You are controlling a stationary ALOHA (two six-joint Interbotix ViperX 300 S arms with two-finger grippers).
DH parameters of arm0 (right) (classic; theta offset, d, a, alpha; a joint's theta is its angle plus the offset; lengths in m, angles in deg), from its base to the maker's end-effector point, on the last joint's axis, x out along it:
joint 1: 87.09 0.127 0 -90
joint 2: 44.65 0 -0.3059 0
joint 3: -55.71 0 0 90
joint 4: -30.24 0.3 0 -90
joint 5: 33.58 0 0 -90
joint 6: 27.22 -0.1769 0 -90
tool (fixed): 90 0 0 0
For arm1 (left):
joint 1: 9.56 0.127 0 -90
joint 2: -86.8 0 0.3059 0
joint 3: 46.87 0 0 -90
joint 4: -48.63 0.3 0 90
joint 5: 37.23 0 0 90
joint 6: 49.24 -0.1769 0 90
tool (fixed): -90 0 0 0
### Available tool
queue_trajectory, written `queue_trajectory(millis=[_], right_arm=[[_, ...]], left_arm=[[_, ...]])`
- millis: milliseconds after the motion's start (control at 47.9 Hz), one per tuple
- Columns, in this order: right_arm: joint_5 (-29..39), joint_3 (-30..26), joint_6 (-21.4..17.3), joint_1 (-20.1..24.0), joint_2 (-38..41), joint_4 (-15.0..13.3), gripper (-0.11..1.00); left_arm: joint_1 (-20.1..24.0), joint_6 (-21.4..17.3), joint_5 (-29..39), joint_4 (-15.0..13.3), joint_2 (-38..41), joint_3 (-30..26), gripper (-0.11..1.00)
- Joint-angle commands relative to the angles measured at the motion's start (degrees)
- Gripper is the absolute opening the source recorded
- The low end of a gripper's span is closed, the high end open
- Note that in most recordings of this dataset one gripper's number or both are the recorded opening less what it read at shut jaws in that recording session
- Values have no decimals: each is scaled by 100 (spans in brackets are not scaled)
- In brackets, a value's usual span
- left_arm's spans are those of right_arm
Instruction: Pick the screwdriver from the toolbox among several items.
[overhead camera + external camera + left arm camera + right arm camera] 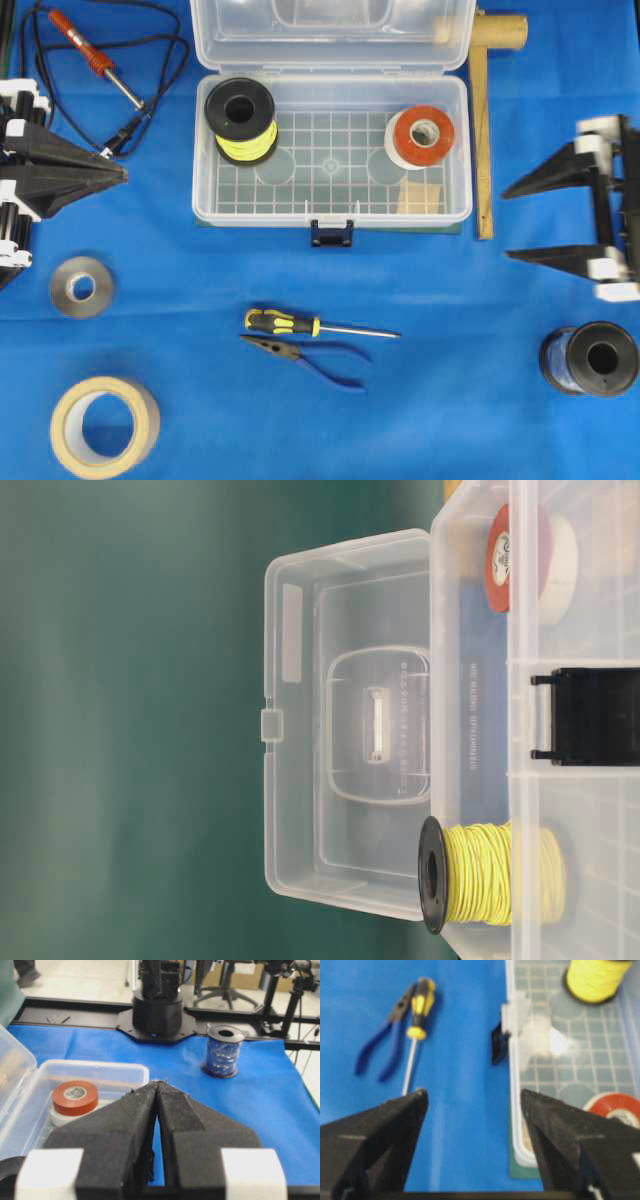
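Observation:
The yellow-and-black screwdriver [300,323] lies on the blue cloth in front of the toolbox [455,150], outside it, right next to the blue-handled pliers [310,357]; it also shows in the right wrist view [419,1005]. The open clear toolbox holds a black spool of yellow wire [241,120], an orange-and-white tape roll [420,137] and a tan wooden block [420,193]. My left gripper [122,174] is shut and empty at the left edge. My right gripper [507,222] is open and empty at the right, apart from the box.
An orange-handled soldering iron [95,60] with black cord lies back left. A grey tape roll [82,287] and a beige tape roll [104,426] lie front left. A blue wire spool [590,358] stands front right. A wooden mallet [484,130] lies right of the box.

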Motion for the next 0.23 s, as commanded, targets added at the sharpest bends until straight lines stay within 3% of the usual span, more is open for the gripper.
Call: queue_trajectory(millis=[0,209], right_arm=[[-281,387,-9,-88,-439,-35,76],[-580,1187,0,-369,-1125,-35,76]], left_arm=[[9,-9,-26,-9,44,-53,0],[9,-9,-35,-9,62,-44,0]])
